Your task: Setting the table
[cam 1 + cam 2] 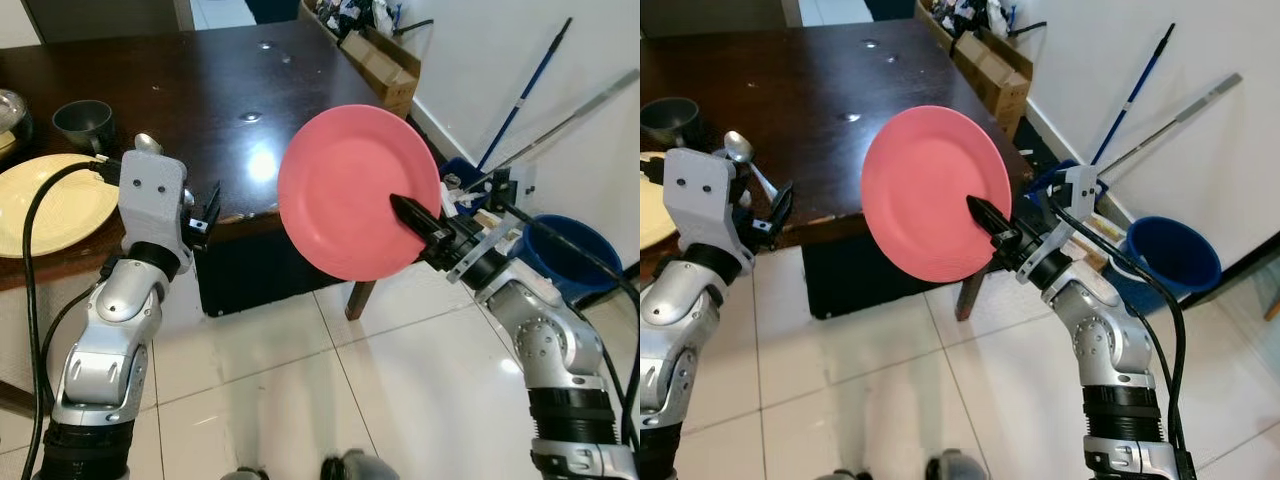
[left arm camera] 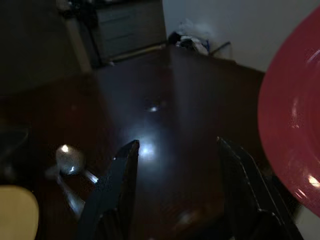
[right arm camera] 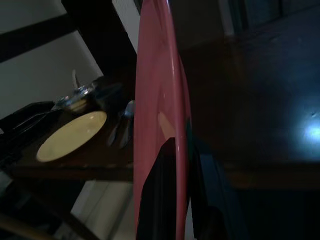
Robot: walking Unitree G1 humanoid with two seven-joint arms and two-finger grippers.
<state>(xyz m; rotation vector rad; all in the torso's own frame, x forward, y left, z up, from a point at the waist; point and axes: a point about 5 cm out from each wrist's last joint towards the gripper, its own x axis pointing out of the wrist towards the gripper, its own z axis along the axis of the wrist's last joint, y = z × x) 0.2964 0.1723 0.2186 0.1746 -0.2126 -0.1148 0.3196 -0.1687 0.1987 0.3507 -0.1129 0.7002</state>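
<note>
My right gripper (image 1: 405,208) is shut on the rim of a pink plate (image 1: 350,180), holding it upright and tilted in the air just off the near right corner of the dark wooden table (image 1: 220,90). Seen edge-on, the pink plate (image 3: 160,100) sits between the two black fingers (image 3: 159,200). My left gripper (image 1: 208,210) is open and hangs at the table's front edge, nothing between its fingers (image 2: 120,185). A yellow plate (image 1: 45,200) lies on the table at the left, with a spoon (image 1: 148,143) and a dark cup (image 1: 82,120) beside it.
A blue bucket (image 1: 560,250) stands on the tiled floor at the right, with mop handles (image 1: 530,85) leaning on the white wall. Cardboard boxes (image 1: 385,60) line the wall past the table. A table leg (image 1: 360,298) stands under the near corner.
</note>
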